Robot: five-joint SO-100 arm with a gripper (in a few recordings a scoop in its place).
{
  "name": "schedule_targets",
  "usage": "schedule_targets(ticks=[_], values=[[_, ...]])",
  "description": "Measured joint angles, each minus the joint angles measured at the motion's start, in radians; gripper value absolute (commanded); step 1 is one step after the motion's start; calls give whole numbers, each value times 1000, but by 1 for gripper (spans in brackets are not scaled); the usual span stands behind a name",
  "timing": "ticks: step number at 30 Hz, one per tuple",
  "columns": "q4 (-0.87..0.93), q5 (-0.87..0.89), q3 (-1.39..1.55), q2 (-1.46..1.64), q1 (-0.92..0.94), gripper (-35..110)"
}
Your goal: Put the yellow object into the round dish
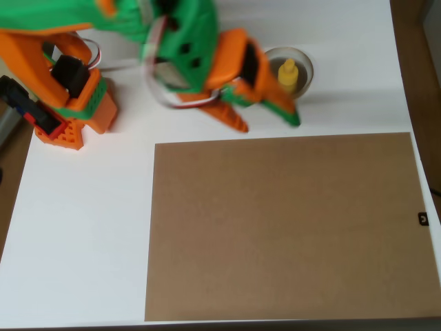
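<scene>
Your tool (265, 114) hung spread and empty, just left of the yellow object (288, 74), which stood upright inside the round dish (305, 63).

Base (69, 110): orange and green mount at about 9 o'clock of the overhead view, near the upper left corner.
Arm (172, 41): green and orange links reaching from the base toward 3 o'clock along the top edge; partly blurred.
Gripper (270, 116): tips point toward 4 o'clock.
Fingers: one orange (231, 117), one green-edged (286, 107), spread apart, nothing between them.
</scene>
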Motion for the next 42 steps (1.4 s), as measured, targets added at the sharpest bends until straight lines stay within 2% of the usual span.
schedule_targets(ticks=[11,22,27,31,36,42], values=[[-164,23,314,273,368,25],[-351,15,689,509,600,24],[-434,41,796,520,652,22],[-495,41,902,578,620,22],[-512,41,1023,696,568,23],[-512,41,1150,867,606,23]])
